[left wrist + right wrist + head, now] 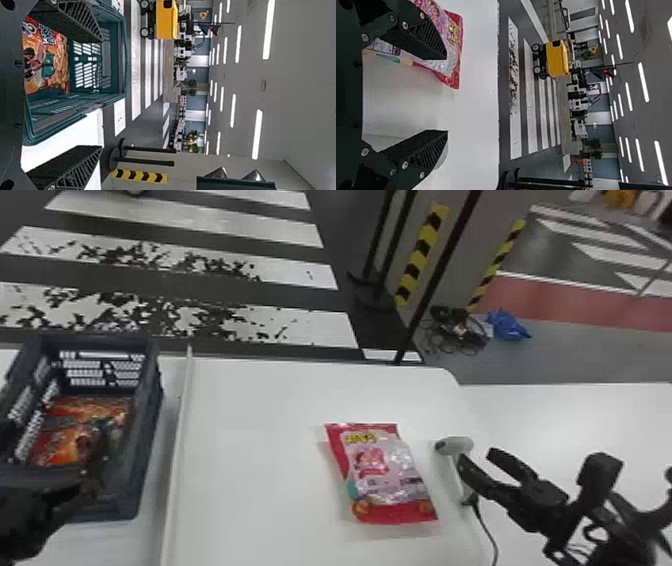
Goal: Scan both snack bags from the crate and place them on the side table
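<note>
The left gripper (92, 462) is at the near end of the crate (134, 485), its fingers spread wide and nothing between them. The orange bag (62, 440) lies in the crate, ahead of that gripper and lower down, partly covered by it in the head view. In the left wrist view, one finger (73, 19) crosses in front of part of the same bag, while the other has white tabletop behind it.

The right gripper (477, 460) is also released, its two fingers apart and holding nothing. Just beside its fingertips is the scanner (455, 446), with the cable (489, 530) running from the handle toward the near edge of the view. To the left of this gripper, past the scanner, the pink bag (385, 470) lies flat on the white table (255, 430), well apart from the crate. In the right wrist view, one finger (425, 37) hides part of the pink bag.

Between the two grippers, a pale raised strip (176, 455) runs just to the right of the crate. Past the right gripper, farther right, is another white surface (580, 410).
</note>
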### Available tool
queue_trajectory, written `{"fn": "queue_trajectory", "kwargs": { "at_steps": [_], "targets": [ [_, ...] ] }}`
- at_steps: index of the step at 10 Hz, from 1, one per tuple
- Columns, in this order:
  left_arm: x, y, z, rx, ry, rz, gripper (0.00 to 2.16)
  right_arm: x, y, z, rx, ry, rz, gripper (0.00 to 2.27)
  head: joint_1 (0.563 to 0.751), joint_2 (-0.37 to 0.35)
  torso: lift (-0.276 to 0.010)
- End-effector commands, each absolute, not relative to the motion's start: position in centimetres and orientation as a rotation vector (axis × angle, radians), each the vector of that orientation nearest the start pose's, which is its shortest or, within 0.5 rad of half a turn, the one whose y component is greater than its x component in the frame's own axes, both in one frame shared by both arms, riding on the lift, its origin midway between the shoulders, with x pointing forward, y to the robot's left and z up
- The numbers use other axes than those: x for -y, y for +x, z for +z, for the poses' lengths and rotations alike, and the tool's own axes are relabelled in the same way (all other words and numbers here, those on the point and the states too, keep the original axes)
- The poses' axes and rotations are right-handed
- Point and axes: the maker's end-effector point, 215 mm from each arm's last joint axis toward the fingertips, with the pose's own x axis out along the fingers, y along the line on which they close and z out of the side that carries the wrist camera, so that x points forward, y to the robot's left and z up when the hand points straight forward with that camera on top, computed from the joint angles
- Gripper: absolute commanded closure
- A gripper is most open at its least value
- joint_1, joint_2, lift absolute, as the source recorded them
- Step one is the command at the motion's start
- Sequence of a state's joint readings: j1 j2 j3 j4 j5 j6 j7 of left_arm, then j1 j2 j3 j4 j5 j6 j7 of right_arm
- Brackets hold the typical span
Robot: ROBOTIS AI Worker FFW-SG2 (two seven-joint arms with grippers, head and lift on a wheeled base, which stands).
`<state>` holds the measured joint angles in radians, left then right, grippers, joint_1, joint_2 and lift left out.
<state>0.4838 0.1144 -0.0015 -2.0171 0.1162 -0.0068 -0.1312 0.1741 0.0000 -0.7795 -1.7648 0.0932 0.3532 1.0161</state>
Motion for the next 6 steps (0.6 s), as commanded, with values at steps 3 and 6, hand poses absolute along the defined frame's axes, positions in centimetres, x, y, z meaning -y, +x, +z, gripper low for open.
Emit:
{"fn": "queue_trajectory", "kwargs": {
  "at_steps": [3,6],
  "targets": [
    [-20.8,44.6,-34.9,-0.043,-0.016,-0.185,0.03,44.8,42.7,-45.2,-0.427,0.164,0.222,0.05,0.695,-0.312,-0.098],
    [-20.9,44.6,-35.3,-0.051,-0.011,-0.186,0.03,46.9,44.6,-47.3,-0.494,0.194,0.219,0.05,0.695,-0.307,-0.098]
  ]
}}
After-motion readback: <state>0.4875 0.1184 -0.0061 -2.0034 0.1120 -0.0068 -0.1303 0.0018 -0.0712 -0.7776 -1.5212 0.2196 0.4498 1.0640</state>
